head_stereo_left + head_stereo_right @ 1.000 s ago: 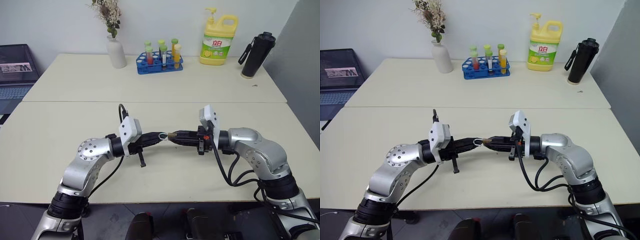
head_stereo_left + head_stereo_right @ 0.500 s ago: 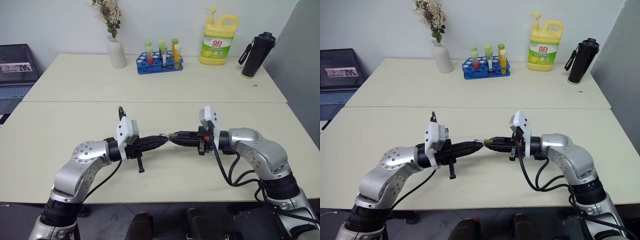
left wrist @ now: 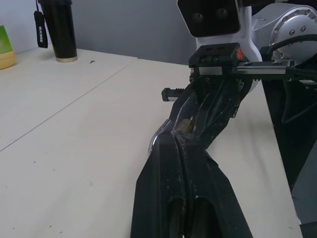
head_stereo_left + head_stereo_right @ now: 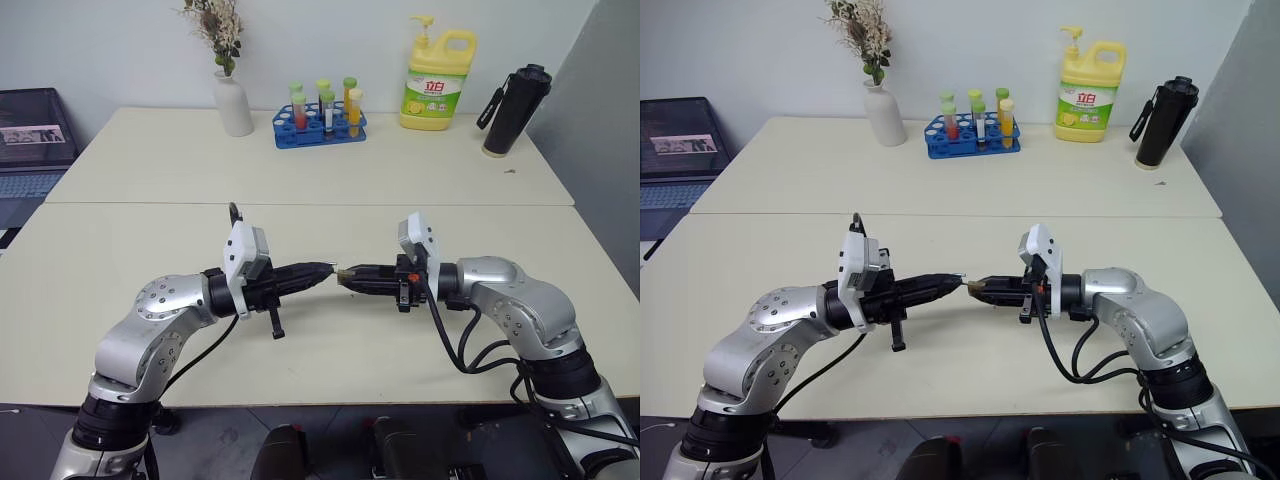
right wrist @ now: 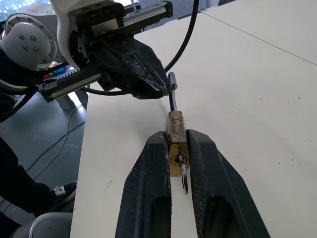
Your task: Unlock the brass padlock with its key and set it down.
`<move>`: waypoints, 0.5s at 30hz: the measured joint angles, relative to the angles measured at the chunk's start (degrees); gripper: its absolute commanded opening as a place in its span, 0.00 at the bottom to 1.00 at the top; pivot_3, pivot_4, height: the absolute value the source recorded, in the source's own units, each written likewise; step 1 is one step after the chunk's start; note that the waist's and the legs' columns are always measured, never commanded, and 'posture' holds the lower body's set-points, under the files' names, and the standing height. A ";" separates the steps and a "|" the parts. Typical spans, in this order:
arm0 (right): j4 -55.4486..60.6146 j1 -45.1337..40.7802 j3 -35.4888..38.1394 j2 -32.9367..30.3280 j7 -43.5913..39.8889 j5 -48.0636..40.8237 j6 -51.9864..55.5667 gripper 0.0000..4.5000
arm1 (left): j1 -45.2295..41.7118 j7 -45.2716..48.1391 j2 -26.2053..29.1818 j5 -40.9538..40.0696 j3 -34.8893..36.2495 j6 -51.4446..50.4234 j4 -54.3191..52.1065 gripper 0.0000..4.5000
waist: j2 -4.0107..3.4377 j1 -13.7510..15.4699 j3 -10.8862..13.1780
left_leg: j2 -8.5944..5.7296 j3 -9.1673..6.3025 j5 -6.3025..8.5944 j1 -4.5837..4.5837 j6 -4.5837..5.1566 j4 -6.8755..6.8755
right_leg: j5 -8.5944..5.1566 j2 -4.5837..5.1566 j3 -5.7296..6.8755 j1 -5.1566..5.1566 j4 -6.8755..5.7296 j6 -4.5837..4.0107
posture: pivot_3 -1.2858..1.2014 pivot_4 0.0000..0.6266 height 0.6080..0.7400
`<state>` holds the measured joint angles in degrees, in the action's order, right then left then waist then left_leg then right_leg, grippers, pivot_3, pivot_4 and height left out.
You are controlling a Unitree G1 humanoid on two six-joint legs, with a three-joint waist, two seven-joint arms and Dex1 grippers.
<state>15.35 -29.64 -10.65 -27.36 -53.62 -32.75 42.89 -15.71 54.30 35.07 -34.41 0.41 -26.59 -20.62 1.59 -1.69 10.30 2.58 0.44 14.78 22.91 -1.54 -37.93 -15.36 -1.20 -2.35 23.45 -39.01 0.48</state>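
Hard to make out from the head views: just a speck of brass between the two black fingertips, above the front half of the near table [image 4: 330,370]. Much clearer from the right wrist view: brass padlock [image 5: 176,141] clamped between the right gripper [image 4: 343,276] fingers, jaws narrow around its body, keyhole face toward the camera. Key [image 5: 183,174] sitting in that keyhole, its lower end hanging down between the fingers and partly cut off by them. Shackle [image 5: 172,94] poking out past the fingertips as a thin dark bar, far end showing beside the left gripper's tip. Whether the shackle is sprung or locked: cannot tell.

Left gripper pressed fully shut, fingers flat together in the left wrist view, a sliver of silver at the tip; whether anything is pinched there, cannot tell. Only a dab of brass peeking between the right fingers in that same view.

Both forearms raised off the table, roughly level, pointing inward at each other, tips almost meeting mid-air over the centre of the near table. Elbows out wide, wrists bent in. Padlock held aloft, well above the tabletop, not set down.
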 measured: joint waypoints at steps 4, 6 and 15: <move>0.00 0.00 0.00 0.01 0.00 -0.01 0.08 0.04 | -0.62 0.06 -0.02 0.89 0.00 0.86 0.88 0.00 | 0.00 0.00 0.00 | 0.00 0.01 0.00 0.00 0.00 0.00 | 0.00 0.00 -0.01 0.00 0.00 0.00 | 0.52 0.24 1.00; 0.00 0.00 0.00 0.01 0.00 -0.01 0.10 0.04 | -0.68 0.06 -0.09 0.96 -0.01 0.88 0.88 0.00 | 0.00 0.00 0.00 | 0.00 0.01 0.00 0.00 0.00 0.00 | 0.00 0.00 -0.02 0.00 0.01 0.00 | 0.52 0.24 1.00; -0.07 0.03 0.18 -0.55 0.81 -0.02 1.46 0.04 | 3.30 0.20 3.30 6.68 0.09 6.80 -2.04 0.09 | 0.00 -0.03 0.00 | 0.02 0.02 0.00 -0.01 0.00 0.02 | 0.00 0.03 -0.03 0.01 0.01 -0.01 | 0.52 0.24 1.00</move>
<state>15.28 -29.61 -10.47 -27.91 -52.80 -32.77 44.35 -12.42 54.51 38.37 -27.73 0.50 -19.78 -22.66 1.59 -1.72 10.31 2.60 0.46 14.78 22.90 -1.54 -37.92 -15.36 -1.17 -2.38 23.46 -39.00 0.47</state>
